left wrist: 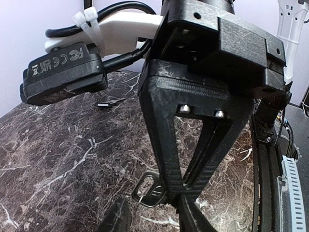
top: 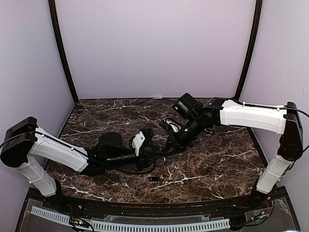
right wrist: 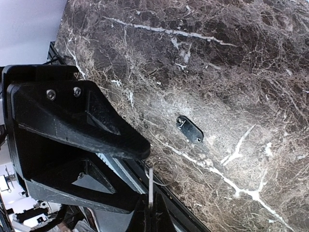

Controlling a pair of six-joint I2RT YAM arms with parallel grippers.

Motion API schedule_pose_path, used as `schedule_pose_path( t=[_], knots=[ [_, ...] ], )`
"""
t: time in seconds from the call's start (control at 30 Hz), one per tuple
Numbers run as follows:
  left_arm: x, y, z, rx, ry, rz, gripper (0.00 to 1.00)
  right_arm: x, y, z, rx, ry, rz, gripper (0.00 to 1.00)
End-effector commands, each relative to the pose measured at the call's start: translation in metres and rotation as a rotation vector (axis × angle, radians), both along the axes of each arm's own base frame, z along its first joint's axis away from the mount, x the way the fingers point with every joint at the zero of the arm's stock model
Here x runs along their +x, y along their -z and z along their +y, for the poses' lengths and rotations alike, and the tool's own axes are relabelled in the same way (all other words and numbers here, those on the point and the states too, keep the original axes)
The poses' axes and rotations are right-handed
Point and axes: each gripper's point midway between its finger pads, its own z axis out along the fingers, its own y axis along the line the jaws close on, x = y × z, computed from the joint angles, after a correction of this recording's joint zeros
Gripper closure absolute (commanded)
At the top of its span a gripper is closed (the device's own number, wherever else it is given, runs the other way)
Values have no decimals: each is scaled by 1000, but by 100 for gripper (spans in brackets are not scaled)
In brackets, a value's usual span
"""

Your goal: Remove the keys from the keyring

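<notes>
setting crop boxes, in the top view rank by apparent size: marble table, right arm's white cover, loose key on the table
1. marble table
2. right arm's white cover
3. loose key, by far the smallest

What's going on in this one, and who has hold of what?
The two arms meet mid-table over a keyring. The right gripper has its fingers shut on what looks like the thin keyring, well above the marble table. The left gripper, fingers apart, is lined up on a dark key at the right fingertips but has not gripped it. Another key lies loose near the front edge, apparently off the ring.
</notes>
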Motion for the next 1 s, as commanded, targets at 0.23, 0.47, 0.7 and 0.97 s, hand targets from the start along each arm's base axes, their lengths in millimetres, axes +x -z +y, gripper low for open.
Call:
schedule_pose_path(
  t=[0.23, 0.47, 0.7, 0.97],
  knots=[
    [-7, -2, 9, 5, 17, -13, 60, -5, -11, 9, 40, -51, -19, 100],
    [-28, 1, 7, 3, 181, 32, 51, -11, -18, 8, 60, -107, -41, 100],
    [-14, -3, 7, 11, 126, 10, 55, -16, -21, 9, 59, -140, -50, 100],
    [-3, -6, 8, 16, 69, -10, 66, -20, -21, 12, 59, -155, -53, 100]
  ],
)
